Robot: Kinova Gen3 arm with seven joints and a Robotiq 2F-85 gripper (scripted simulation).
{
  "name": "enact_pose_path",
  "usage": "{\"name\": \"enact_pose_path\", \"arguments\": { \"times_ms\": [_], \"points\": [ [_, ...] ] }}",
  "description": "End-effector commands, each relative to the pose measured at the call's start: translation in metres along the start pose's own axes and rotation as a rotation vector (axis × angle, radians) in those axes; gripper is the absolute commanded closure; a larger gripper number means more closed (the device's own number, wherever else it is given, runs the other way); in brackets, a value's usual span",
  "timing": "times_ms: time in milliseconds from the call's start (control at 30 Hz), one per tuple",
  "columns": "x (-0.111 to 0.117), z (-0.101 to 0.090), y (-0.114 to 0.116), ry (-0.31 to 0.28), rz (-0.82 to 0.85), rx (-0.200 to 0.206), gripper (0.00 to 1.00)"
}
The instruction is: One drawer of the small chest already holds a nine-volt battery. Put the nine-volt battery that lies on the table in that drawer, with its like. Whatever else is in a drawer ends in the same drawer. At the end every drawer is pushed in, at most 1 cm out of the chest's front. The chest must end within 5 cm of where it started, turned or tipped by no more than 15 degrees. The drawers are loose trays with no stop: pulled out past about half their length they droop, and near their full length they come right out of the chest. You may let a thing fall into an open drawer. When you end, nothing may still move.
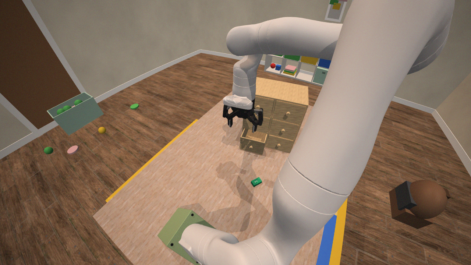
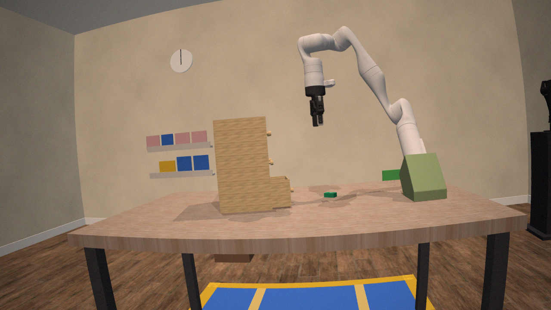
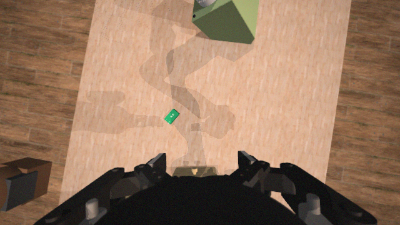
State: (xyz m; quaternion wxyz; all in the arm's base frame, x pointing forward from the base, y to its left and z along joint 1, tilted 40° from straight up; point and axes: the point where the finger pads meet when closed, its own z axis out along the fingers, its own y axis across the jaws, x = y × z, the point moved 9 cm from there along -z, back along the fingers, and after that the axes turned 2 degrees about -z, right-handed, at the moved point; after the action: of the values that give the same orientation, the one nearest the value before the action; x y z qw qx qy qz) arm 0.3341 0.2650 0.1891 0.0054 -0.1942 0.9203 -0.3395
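My black two-finger gripper [image 1: 242, 127] [image 2: 317, 125] [image 3: 202, 160] is wide apart with nothing in it, high above the brown wooden table [image 1: 197, 171] [image 2: 366, 215] [image 3: 281, 94]. The small green box-shaped battery [image 1: 256, 181] [image 2: 330, 194] [image 3: 172, 116] lies on the table, between the tan wooden chest [image 1: 283, 90] [image 2: 242, 165] and my green slanted base [image 1: 176, 222] [image 2: 423, 177] [image 3: 225, 26]. One bottom drawer [image 1: 252, 147] [image 2: 281, 192] [image 3: 184, 171] sticks out.

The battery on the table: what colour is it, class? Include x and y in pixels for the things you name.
The battery [image 1: 256, 182] [image 2: 330, 194] [image 3: 172, 116] is green with small pale marks on top, clearest in the wrist view.
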Motion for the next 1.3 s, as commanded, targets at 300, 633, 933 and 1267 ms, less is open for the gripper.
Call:
{"name": "enact_pose_path", "arguments": {
  "times_ms": [300,633,933,1267],
  "points": [
    [0.002,0.0,0.0,0.002,0.015,-0.003,0.0],
    [0.002,0.0,0.0,0.002,0.015,-0.003,0.0],
    [0.002,-0.001,0.0,0.002,0.015,-0.003,0.0],
    [0.021,-0.003,-0.004,0.001,0.027,-0.004,0.0]
  ]
}}
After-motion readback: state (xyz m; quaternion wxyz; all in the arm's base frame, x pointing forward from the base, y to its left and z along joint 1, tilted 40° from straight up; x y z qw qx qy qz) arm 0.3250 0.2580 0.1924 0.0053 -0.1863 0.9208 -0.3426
